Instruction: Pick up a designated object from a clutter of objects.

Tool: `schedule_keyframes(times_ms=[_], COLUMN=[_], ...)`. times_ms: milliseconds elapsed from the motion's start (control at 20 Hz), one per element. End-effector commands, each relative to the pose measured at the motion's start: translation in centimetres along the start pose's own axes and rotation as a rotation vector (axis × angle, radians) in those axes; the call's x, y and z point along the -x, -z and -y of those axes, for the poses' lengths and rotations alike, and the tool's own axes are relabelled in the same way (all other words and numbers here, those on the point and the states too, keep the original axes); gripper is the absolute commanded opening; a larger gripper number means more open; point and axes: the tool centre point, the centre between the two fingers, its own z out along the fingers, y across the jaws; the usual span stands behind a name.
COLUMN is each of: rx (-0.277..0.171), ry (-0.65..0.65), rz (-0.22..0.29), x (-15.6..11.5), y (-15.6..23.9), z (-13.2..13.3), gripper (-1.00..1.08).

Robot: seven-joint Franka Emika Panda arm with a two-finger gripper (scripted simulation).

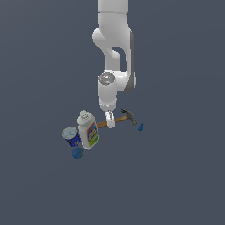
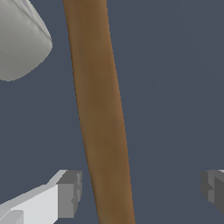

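Hammer handle (image 2: 101, 113) sits between the spread claw (image 2: 140, 192) fingers, ungripped.
Approach looks done; closing and lifting the hammer (image 1: 118, 119) away from the bottle (image 1: 88, 131) remain.

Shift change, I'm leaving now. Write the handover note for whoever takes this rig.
Gripper: open, fingers on either side of the hammer handle, not closed on it.
Hammer: lying on the floor, head toward the exterior view's right, next to the white bottle; blue can, blue ball and tiny blue piece nearby.
Done: gripper positioned over the handle.
Left: close, lift the hammer clear of the clutter.
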Motion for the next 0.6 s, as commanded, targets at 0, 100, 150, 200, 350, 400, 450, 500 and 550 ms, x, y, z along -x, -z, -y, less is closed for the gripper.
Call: schedule_keyframes(times_ms=[0, 100, 150, 200, 350, 400, 450, 500, 550], rx=[0.000, 0.000, 0.000, 0.000, -0.001, -0.001, -0.001, -0.001, -0.001], ry=[-0.001, -0.002, -0.002, -0.002, -0.002, -0.002, -0.002, -0.002, -0.002], rz=[0.000, 0.000, 0.000, 0.000, 0.000, 0.000, 0.000, 0.000, 0.000], x=[0.0, 0.0, 0.0, 0.0, 0.0, 0.0, 0.0, 0.0, 0.0], y=[-1.0, -1.5, -1.7, -1.9, -2.1, -2.1, -2.1, -2.1, -2.1], z=[0.0, 0.0, 0.0, 0.0, 0.0, 0.0, 0.0, 0.0, 0.0], gripper=[1.00, 1.00, 1.00, 1.00, 1.00, -1.00, -1.00, -1.00, -1.00])
